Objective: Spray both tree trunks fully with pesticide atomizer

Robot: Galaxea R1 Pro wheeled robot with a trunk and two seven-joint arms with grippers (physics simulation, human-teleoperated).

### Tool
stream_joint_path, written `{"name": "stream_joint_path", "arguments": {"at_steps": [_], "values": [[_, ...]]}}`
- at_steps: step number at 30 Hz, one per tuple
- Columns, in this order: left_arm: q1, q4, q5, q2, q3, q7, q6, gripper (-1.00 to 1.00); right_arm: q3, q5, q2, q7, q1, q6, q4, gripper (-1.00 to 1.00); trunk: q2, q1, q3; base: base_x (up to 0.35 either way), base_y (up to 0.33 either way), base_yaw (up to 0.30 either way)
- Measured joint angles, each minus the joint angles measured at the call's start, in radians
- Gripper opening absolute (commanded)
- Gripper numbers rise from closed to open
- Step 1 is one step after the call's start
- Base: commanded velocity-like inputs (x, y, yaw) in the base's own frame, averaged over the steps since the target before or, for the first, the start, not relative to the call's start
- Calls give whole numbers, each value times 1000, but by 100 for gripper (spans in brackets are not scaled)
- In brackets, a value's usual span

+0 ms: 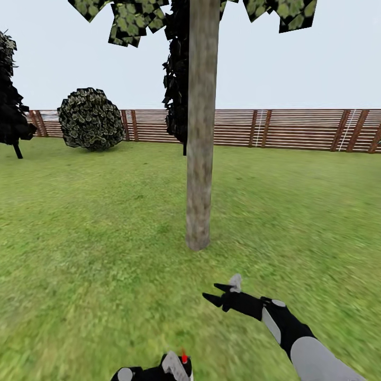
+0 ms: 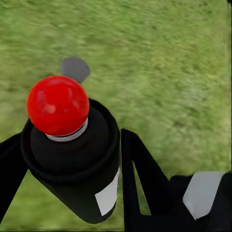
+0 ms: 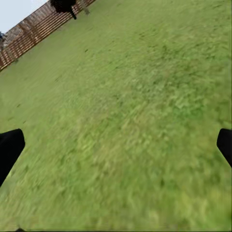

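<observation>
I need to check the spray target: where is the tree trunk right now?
In the head view the tree trunk stands on the lawn straight ahead, just beyond the right gripper.

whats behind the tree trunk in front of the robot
Behind the tree trunk stands a dark, narrow tree, mostly hidden by it, then the brown slatted fence across the lawn. The fence section directly behind the trunk is covered.
</observation>
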Motion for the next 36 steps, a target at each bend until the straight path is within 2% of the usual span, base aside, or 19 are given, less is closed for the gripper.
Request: {"name": "stream_joint_path", "arguments": {"at_steps": [2, 3, 4, 5, 7, 10, 12, 15, 16, 26, 29, 30, 31, 36], "values": [[-1, -6, -47, 0, 0, -46, 2, -100, 13, 1, 15, 49, 0, 18, -11, 100, 0, 0, 0, 0, 0, 0], [-2, -28, -62, -1, 2, -86, 4, -100, 39, 1, 24, 68, -1, 25, -20, 100, 0, 0, 0, 0, 0, 0], [-2, -127, -69, 0, 7, -202, 25, -100, 99, 7, 34, 89, -1, 35, -47, 100, 0, 0, 0, 0, 0, 0], [-3, -208, -57, 0, 12, -253, 60, -100, 118, 6, 37, 95, -1, 39, -60, 100, 0, 0, 0, 0, 0, 0], [-2, -274, -54, 1, 15, -304, 113, -100, 136, 6, 39, 99, -1, 46, -79, 100, 0, 0, 0, 0, 0, 0], [-2, -344, -50, 1, 18, -344, 157, -100, 151, 6, 42, 102, -1, 97, -118, 100, 0, 0, 0, 0, 0, 0], [-2, -363, -50, 3, 21, -350, 163, -100, 154, 6, 42, 102, -1, 112, -125, 100, 0, 0, 0, 0, 0, 0], [-2, -390, -47, 17, 44, -357, 170, -100, 156, 6, 46, 103, -1, 128, -134, 100, 0, 0, 0, 0, 0, 0], [-2, -395, -46, 21, 51, -357, 171, -100, 157, 6, 46, 104, -1, 131, -135, -100, 0, 0, 0, 0, 0, 0], [-2, -405, -46, 28, 67, -359, 173, -100, 160, 6, 48, 104, -1, 139, -140, -100, 0, 0, 0, 0, 0, 0], [-2, -404, -45, 28, 67, -357, 174, -100, 196, 6, 72, 101, -1, 179, -140, -100, 0, 0, 0, 0, 0, 0], [-2, -403, -45, 28, 67, -357, 174, -100, 233, 6, 78, 98, -1, 189, -139, -100, 0, 0, 0, 0, 0, 0], [-2, -403, -45, 27, 67, -356, 174, -100, 246, 6, 80, 96, -1, 192, -138, -100, 0, 0, 0, 0, 0, 0], [-2, -403, -45, 27, 66, -355, 175, -100, 265, 7, 89, 82, -1, 196, -132, -100, 0, 0, 0, 0, 0, 0]]}}
